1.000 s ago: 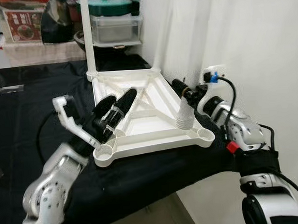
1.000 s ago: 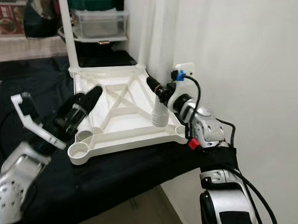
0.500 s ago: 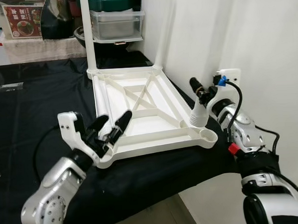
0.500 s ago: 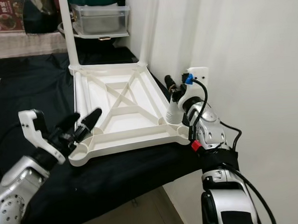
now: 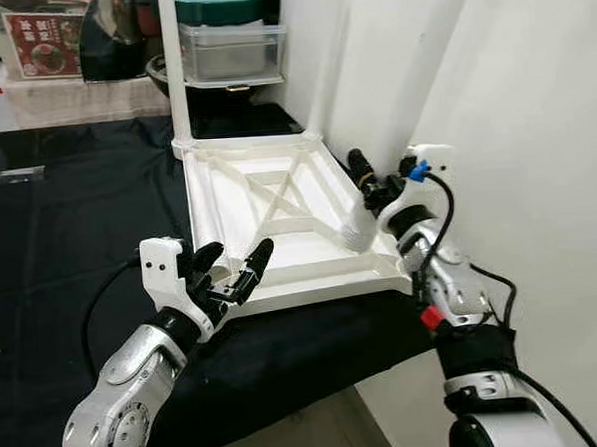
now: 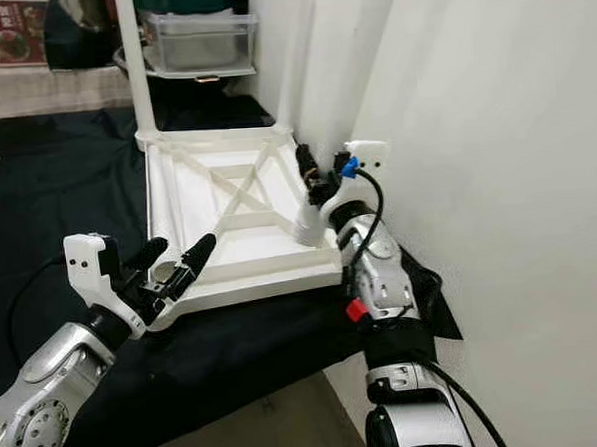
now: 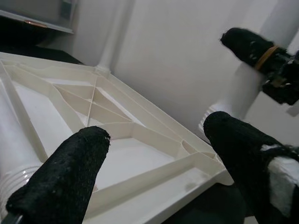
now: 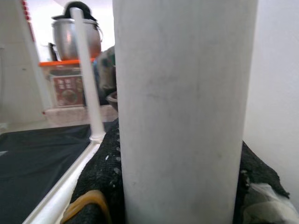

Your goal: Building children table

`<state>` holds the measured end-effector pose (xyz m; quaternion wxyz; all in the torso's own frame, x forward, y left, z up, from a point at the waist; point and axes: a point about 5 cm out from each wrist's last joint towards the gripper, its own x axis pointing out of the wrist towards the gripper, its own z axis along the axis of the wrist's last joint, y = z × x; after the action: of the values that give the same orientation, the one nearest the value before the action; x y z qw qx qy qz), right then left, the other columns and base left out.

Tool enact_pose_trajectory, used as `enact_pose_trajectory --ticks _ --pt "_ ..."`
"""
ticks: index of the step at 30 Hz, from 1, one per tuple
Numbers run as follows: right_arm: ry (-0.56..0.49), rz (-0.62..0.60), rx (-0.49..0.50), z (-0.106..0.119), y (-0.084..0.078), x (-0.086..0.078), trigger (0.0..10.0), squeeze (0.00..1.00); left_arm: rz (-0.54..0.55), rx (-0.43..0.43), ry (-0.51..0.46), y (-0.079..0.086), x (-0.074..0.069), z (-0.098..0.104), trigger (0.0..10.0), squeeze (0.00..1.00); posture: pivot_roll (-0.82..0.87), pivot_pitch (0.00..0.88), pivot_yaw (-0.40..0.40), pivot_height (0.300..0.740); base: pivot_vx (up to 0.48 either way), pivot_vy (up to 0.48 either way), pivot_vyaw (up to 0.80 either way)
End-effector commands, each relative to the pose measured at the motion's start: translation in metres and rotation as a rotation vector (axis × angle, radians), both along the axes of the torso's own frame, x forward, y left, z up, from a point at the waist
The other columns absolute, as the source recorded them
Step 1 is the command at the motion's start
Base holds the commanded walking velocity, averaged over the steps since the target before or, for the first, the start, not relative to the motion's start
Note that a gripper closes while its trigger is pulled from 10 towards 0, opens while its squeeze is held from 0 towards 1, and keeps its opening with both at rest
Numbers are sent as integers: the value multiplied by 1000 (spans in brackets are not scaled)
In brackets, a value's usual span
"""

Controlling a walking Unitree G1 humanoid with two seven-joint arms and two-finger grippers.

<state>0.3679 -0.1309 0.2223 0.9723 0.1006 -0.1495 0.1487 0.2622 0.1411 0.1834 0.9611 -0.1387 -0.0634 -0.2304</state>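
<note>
A worktop (image 5: 68,216) draped in black cloth runs up to a white wall (image 5: 533,121) on the robot's right, and on it lies the white plastic tabletop (image 5: 278,210), flipped underside up so its cross-braced ribs face the camera. One long side of the tabletop sits close along the wall, and its near edge reaches almost to the worktop's front edge. At the far left corner a white table leg (image 5: 173,70) stands upright in its socket, and a second upright leg (image 5: 316,72) rises at the far right corner by the wall. Beyond the worktop a shelf carries a clear storage box (image 5: 231,49) with a green-lidded pot on top. The left gripper (image 5: 233,270) hovers at the tabletop's near left corner, its jaws spread wide and holding nothing, one finger on either side of that corner. In the left wrist view a ribbed white tube end lies beside one of its fingertips (image 7: 70,172). The right gripper (image 5: 369,188) is at the near right corner by the wall, its jaws clamped around a long white table leg whose ribbed lower end hangs in the air above the tabletop.
</note>
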Motion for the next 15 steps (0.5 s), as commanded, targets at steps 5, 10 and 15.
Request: enact_pose_trajectory --ticks 5,10,15 --pt "-71 14 14 7 2 -2 0 0 18 3 -11 -4 4 0 10000 0 79 0 -132 740 0 -472 0" --pt "-58 13 19 4 5 -5 0 0 45 -14 -18 -4 6 0 10000 0 75 0 -129 740 0 -375 0" --pt "-55 8 19 1 5 -7 0 0 83 -31 -16 0 9 -1 10000 0 73 0 -127 740 0 0 0"
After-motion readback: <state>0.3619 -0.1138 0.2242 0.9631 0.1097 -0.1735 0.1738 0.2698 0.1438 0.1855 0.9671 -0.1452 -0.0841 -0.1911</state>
